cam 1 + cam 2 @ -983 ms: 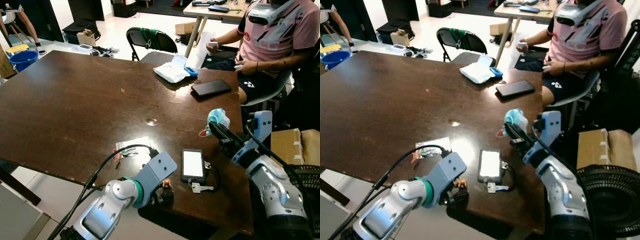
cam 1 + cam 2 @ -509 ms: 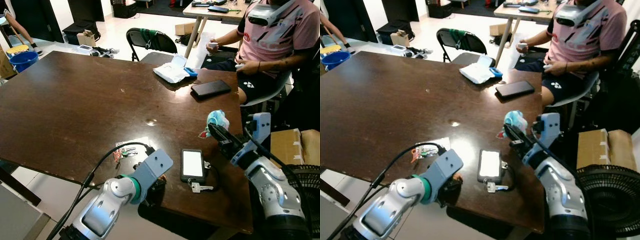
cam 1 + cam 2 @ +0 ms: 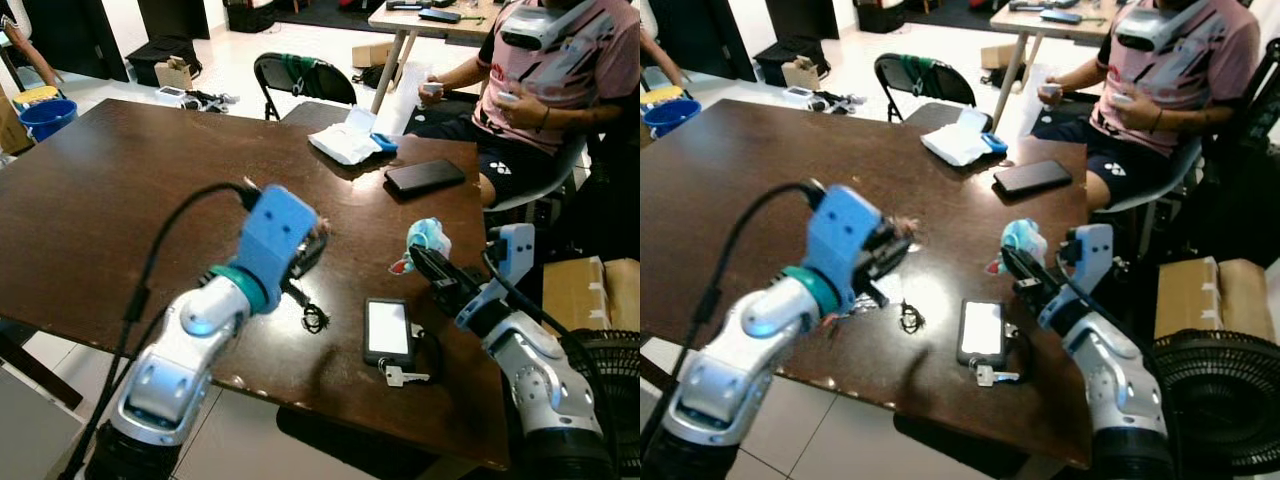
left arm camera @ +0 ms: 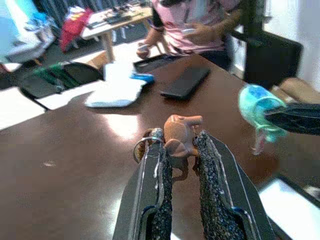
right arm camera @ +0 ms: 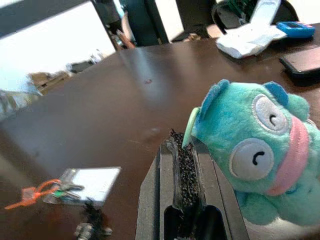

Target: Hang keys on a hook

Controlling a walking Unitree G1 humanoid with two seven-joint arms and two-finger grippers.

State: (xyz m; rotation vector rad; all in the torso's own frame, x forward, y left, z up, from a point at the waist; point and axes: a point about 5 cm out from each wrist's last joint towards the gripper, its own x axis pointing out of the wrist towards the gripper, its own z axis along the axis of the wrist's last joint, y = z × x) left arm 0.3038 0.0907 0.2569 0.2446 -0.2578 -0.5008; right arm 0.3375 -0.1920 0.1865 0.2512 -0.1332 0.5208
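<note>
Keys on a metal ring with a small tan animal-shaped charm (image 4: 180, 136) sit pinched between the left hand's (image 4: 181, 150) two black fingers, lifted above the middle of the big dark brown wooden surface (image 3: 110, 200); a thin black loop (image 3: 314, 319) lies on the wood, apart from the bunch. The left hand's fingers stand narrow, closed against the charm, with the ring (image 4: 142, 146) poking out beside one finger.

A person in a pink shirt (image 3: 560, 60) sits at the far right corner, hands near the chest; printing on the shirt is too blurred to read. A black folding chair (image 3: 300, 78) stands beyond the far edge, and a blue bucket (image 3: 45, 115) is on the floor at far left.

On the surface at the far right lie a white pouch with a blue case (image 3: 350, 138) and, nearer, a black phone (image 3: 425, 176). At the near right lies a second phone with a lit white screen (image 3: 385, 330), and just nearer it a silver key on a black cord (image 3: 400, 375). In the right wrist view a white card with an orange tag and keys (image 5: 75, 186) lies on the wood.

The right hand (image 3: 418, 258) hovers right of the lit phone, its fingers closed on a teal plush toy with a pink mouth (image 5: 255, 150).
</note>
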